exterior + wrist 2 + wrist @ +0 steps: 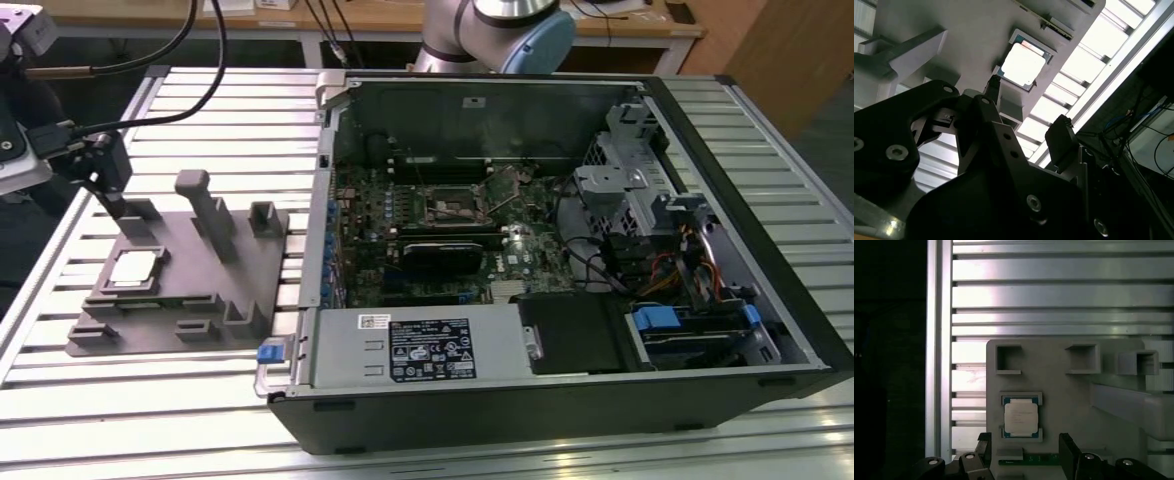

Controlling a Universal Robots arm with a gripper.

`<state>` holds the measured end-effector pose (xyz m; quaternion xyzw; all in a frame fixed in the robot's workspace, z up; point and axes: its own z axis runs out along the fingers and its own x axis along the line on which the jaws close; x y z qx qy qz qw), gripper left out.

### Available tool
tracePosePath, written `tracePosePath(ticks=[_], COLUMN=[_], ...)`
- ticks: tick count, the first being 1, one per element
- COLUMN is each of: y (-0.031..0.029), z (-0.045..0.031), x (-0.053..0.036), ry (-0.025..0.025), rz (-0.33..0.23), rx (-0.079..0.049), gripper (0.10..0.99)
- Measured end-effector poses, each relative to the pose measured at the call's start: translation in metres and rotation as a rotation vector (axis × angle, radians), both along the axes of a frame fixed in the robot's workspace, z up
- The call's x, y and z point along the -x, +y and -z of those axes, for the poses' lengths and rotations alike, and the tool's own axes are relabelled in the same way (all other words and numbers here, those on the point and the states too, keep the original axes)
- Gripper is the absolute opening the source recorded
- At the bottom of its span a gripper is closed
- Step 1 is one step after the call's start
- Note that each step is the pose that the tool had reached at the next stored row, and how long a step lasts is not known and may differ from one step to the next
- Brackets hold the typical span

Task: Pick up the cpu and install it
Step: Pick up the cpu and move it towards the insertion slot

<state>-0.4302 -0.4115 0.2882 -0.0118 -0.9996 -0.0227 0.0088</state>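
Pincer [1024, 455]: one, fingers apart, empty. Cpu [138, 268]: one, seated in one grey tray [227, 300], exterior view's left.

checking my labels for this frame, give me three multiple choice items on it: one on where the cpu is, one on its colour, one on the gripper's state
1. Where does the cpu lie?
A. in the computer case's socket
B. in a pocket of the grey fixture tray
C. on the bare table slats

2. What colour is the cpu's top?
A. black
B. green
C. silver

3. How is the gripper?
A. open, holding nothing
B. shut on the cpu
C. shut on a cable

Key:
1 B, both wrist views show the chip framed in the tray's recess.
2 C, its top shines like pale metal.
3 A, its fingers stand apart with nothing between them, and the cpu lies in the tray.
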Motion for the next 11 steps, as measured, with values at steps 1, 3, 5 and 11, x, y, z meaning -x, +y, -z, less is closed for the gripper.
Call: tracePosePath(ticks=[1,3,5,11], y=[0.0000,0.0000,0.0000,0.0000], z=[0.0003,0.0011,0.0015,0.0028], x=[0.0000,0.0000,0.0000,0.0000], ry=[-0.0002,-0.0004,-0.0002,-0.0004], rz=[0.000,0.000,0.000,0.000], rx=[0.000,0.000,0.000,0.000], gripper=[0.647,0.647,0.647,0.647])
